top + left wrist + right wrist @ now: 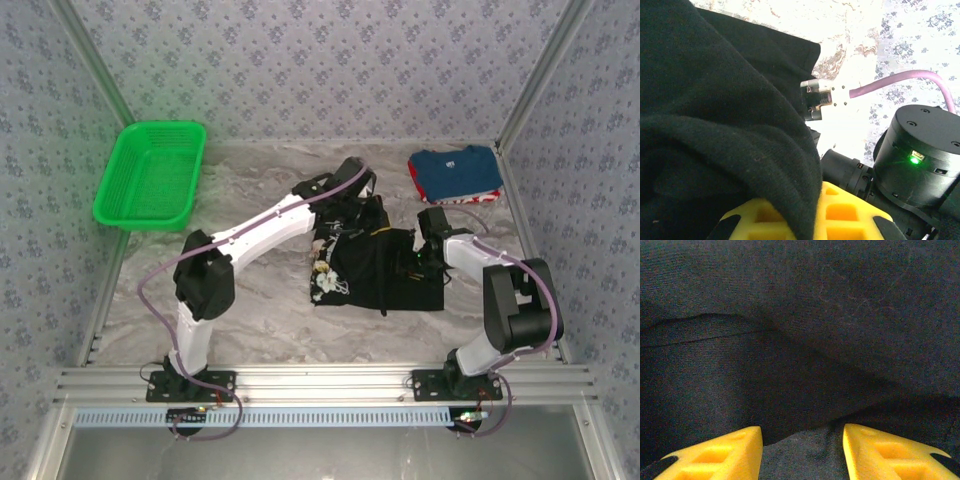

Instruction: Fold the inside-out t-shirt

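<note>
The inside-out t-shirt (372, 272) lies bunched in the middle of the table, black, with a pale print patch (326, 283) at its left edge. My left gripper (352, 202) is at the shirt's far edge. In the left wrist view it (807, 206) is shut on a thick fold of the black cloth (725, 125), which drapes over the yellow fingers (852, 212). My right gripper (428, 262) is low over the shirt's right side. In the right wrist view it (802, 440) stands open, and black cloth (800, 340) lies under and between the yellow fingertips (735, 450).
A green basket (150, 175) sits at the far left. A folded blue shirt with red trim (455, 175) lies at the far right, close behind the right arm. The marbled table (250, 300) is bare left of the black shirt. Patterned walls enclose three sides.
</note>
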### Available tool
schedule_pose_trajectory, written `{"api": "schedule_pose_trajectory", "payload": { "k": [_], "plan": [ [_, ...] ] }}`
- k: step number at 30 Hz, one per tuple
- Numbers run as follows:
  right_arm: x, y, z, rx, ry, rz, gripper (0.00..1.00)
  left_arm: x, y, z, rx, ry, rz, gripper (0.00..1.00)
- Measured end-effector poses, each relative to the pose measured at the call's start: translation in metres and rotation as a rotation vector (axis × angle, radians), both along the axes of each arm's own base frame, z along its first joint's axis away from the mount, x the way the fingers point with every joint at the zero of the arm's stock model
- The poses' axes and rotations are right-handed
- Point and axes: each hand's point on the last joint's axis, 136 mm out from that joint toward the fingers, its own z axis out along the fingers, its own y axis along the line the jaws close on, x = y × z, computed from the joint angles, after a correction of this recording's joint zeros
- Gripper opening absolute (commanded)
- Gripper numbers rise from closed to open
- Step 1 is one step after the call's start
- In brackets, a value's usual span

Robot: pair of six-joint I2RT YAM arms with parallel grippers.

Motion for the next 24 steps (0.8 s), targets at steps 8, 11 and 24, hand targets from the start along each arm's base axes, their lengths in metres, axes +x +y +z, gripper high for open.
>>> {"api": "schedule_pose_trajectory", "payload": {
  "k": [8, 11, 24],
  "plan": [
    [0.001, 0.001, -0.001, 0.004, -0.004, 0.001, 0.48, 0.002, -0.007, -0.002, -0.010, 0.009, -0.006, 0.00],
    [0.001, 0.001, 0.000, 0.007, -0.004, 0.002, 0.49, 0.003, -0.012, -0.011, -0.004, 0.024, -0.010, 0.00],
    [0.003, -0.008, 0.046, 0.052, -0.108, -0.057, 0.49, 0.003, -0.032, -0.049, 0.014, 0.076, -0.036, 0.00]
  ]
}}
